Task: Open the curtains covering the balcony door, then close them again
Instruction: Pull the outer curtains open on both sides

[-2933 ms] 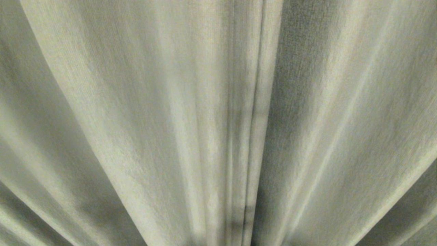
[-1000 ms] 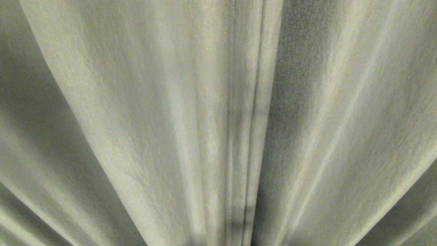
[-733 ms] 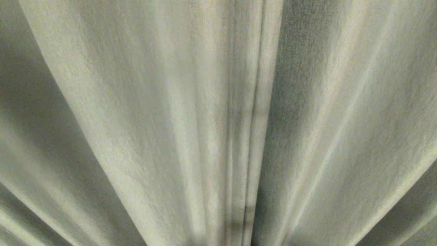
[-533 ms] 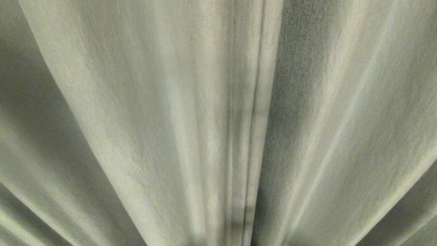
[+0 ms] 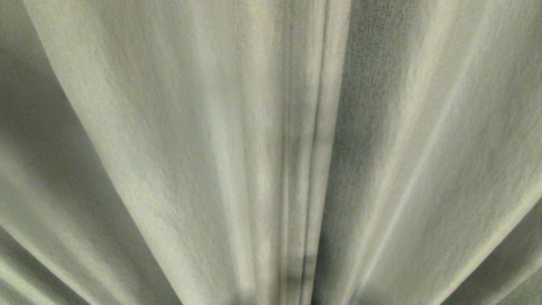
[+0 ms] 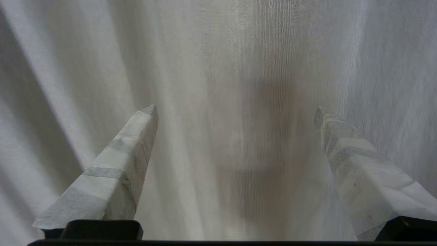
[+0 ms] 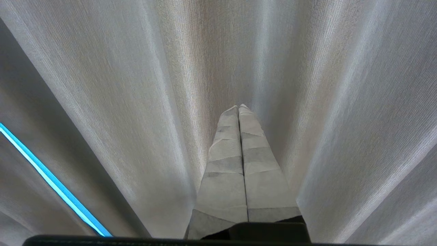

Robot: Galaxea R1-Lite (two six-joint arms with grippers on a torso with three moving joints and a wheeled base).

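The beige-grey pleated curtains (image 5: 190, 148) fill the head view, and two panel edges meet at a vertical seam (image 5: 315, 148). The balcony door is hidden behind them. Neither arm shows in the head view. In the left wrist view my left gripper (image 6: 235, 109) is open wide, its taped fingers (image 6: 133, 143) pointing at the curtain fabric (image 6: 239, 51) close ahead, with nothing pinched between them. In the right wrist view my right gripper (image 7: 239, 107) is shut on nothing, its tips facing the curtain folds (image 7: 119, 85).
A bright blue strip (image 7: 51, 181) slants across a corner of the right wrist view, beside the fabric. Curtain folds take up every view, and no floor or wall shows.
The fold at the left edge of the head view has shifted slightly and its shadow has widened. The seam and the right-hand folds have stayed put.
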